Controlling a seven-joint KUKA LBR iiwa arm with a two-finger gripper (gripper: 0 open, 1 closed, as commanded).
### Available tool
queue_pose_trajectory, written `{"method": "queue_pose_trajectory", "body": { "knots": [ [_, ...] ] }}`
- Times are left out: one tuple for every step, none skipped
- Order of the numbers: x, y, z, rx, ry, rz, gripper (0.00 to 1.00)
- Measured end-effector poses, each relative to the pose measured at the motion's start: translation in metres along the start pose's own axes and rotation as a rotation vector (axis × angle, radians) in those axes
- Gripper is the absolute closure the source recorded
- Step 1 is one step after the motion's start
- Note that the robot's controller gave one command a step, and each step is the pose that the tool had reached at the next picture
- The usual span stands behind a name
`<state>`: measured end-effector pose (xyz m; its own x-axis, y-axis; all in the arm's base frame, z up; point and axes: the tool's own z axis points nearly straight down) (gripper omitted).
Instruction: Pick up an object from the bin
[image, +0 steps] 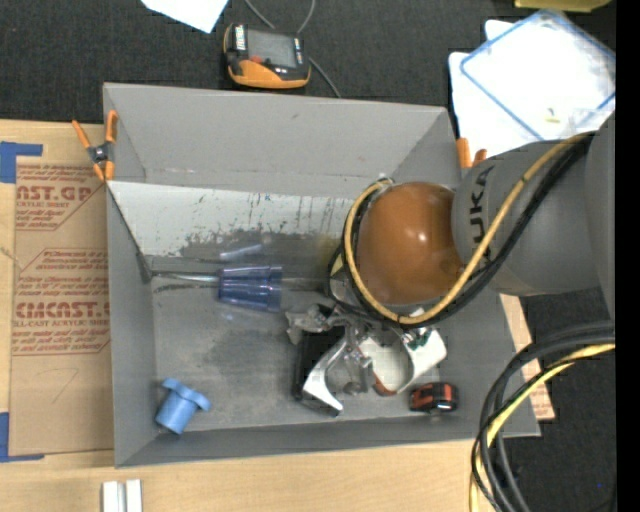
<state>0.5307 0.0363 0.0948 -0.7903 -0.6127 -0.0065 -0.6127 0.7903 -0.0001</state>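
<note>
- we find the gripper low in the front right of the bin, under the orange cover.
- we cannot tell whether it is spread or pressed together.
- beneath it lies a black-and-white piece, against a white piece; a small red-and-black item sits just beside.
- a blue cup lies on its side to the left, and a light blue fitting at front left.
</note>
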Motion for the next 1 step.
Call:
{"method": "queue_pose_trajectory", "body": {
  "knots": [
    [-0.0011, 0.0099, -0.04, -0.002, 0.002, 0.238, 0.0]
  ]
}}
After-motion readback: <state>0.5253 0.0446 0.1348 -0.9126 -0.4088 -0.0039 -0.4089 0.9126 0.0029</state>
